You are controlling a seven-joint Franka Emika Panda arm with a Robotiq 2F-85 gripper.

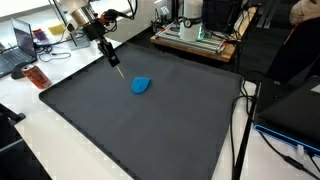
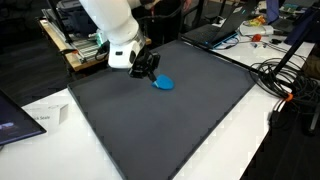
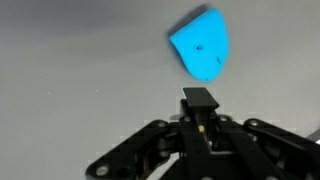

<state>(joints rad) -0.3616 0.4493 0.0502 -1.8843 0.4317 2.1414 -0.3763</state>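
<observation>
Your gripper (image 3: 200, 128) has its fingers pressed together on a thin, pale stick (image 3: 200, 100), pinching it so that the tip sticks out ahead of them in the wrist view. In an exterior view the stick (image 1: 114, 57) slants down from the gripper (image 1: 107, 48) toward the grey mat (image 1: 120, 125), and you cannot tell from here whether its tip touches the surface. The blue object (image 3: 203, 45) lies flat on the mat just beyond the stick's tip, near but apart from it. You see that same gap in the first exterior view, where the blue object (image 1: 141, 85) (image 2: 163, 83) sits beside the gripper (image 2: 147, 66). Farther out, a laptop (image 1: 18, 42) stands off the mat's edge, and cables (image 2: 285, 75) trail past the opposite side
</observation>
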